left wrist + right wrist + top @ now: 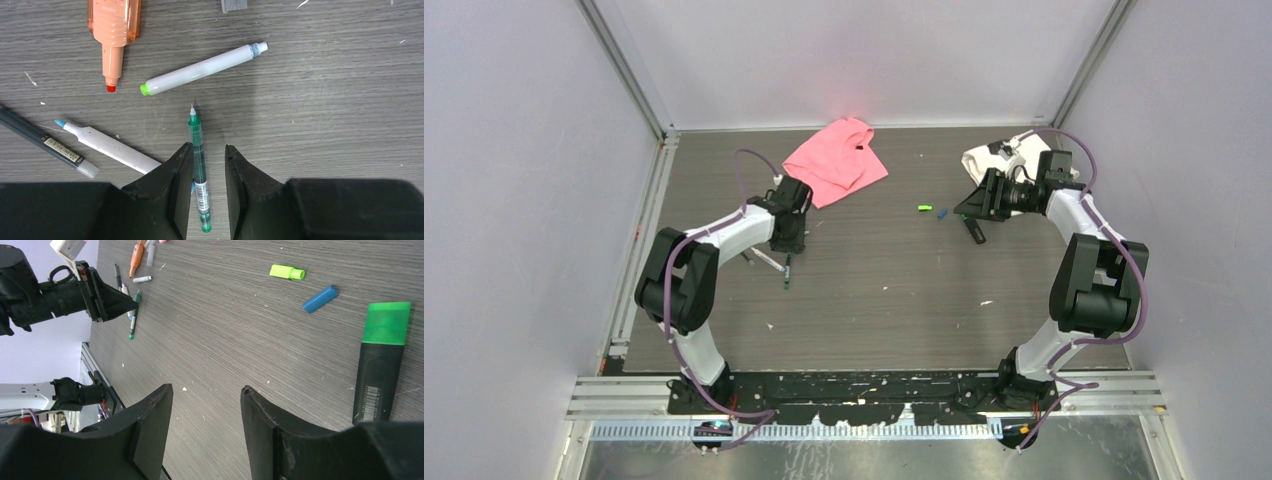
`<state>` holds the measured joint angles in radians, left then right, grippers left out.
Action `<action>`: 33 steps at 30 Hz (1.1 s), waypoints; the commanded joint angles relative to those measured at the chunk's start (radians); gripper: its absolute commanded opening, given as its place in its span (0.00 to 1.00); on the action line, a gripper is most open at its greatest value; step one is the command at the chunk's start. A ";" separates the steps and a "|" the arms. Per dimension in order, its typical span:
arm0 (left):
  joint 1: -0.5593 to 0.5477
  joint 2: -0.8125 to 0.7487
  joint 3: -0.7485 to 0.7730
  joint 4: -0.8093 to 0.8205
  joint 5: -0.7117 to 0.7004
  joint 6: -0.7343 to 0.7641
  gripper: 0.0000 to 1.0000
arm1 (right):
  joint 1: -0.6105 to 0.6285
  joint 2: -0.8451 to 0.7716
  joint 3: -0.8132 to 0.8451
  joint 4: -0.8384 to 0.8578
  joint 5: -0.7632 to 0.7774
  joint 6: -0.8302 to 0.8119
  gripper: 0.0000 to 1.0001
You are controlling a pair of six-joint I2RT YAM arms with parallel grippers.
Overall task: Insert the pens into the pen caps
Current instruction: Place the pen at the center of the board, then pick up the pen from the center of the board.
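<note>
One green pen (196,137) flat on counter (325,125), lengthwise in gap of part-open left hand (208,149), tip pointing away, not yet gripped; green cap (286,272), blue cap (320,298) well apart, nearer right hand (207,390), open, empty.

- left arm (729,228): elbow folded close above its base, forearm stretched forward and inward; left gripper (209,149) pointing straight down, jaws narrowly parted.
- right arm (1079,215): elbow raised, forearm reaching forward, wrist turned inward; right gripper (206,390) low and tilted, jaws wide apart.
</note>
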<state>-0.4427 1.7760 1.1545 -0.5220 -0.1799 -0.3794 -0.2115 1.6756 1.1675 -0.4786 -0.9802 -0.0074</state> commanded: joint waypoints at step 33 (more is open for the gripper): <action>0.012 -0.070 0.014 0.035 0.216 -0.089 0.01 | 0.032 -0.044 0.002 -0.004 -0.062 -0.028 0.58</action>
<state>-0.4335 1.8069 1.1572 -0.5247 -0.0811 -0.4271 -0.1917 1.6756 1.1667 -0.4717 -1.0016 -0.0025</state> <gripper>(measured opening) 0.077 0.580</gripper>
